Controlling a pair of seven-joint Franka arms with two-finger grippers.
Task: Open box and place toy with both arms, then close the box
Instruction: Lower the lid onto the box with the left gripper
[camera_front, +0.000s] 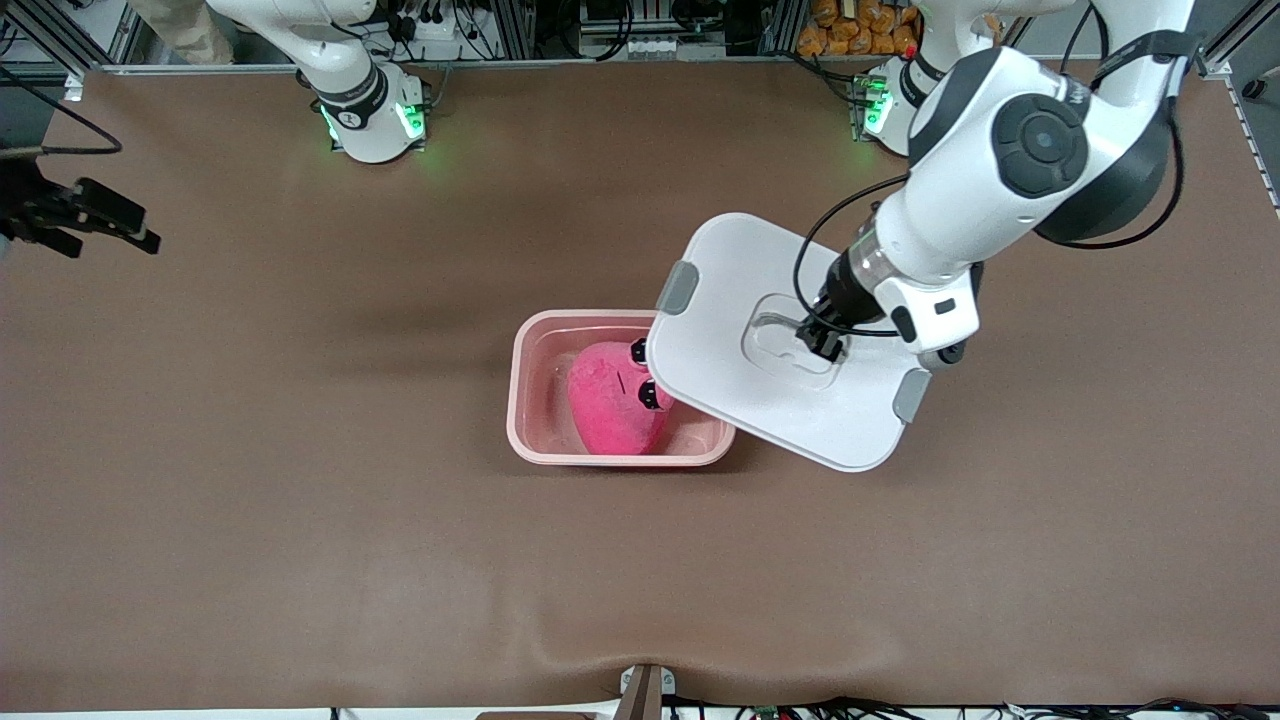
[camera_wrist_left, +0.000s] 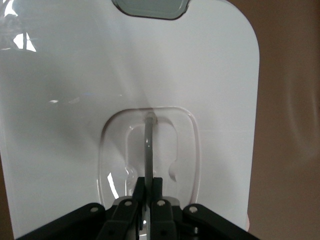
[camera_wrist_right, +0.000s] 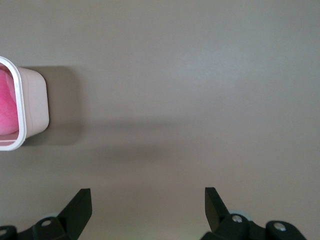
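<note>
The pink box (camera_front: 520, 400) stands open in the middle of the table with the hot-pink toy (camera_front: 610, 400) inside it. My left gripper (camera_front: 822, 343) is shut on the grey centre handle (camera_front: 790, 325) of the white lid (camera_front: 740, 300). It holds the lid over the box's end toward the left arm, where the lid covers part of the toy. In the left wrist view my gripper (camera_wrist_left: 148, 187) pinches the handle (camera_wrist_left: 148, 150) in the lid (camera_wrist_left: 200, 75). My right gripper (camera_front: 110, 222) is open and empty, off toward the right arm's end. Its wrist view (camera_wrist_right: 147, 200) shows the box (camera_wrist_right: 35, 100) and toy (camera_wrist_right: 7, 100).
The brown table (camera_front: 300, 500) lies bare around the box. The lid's two grey clips (camera_front: 678, 288) (camera_front: 911, 394) stick out at its ends. The arm bases (camera_front: 372, 118) stand along the table's edge farthest from the front camera.
</note>
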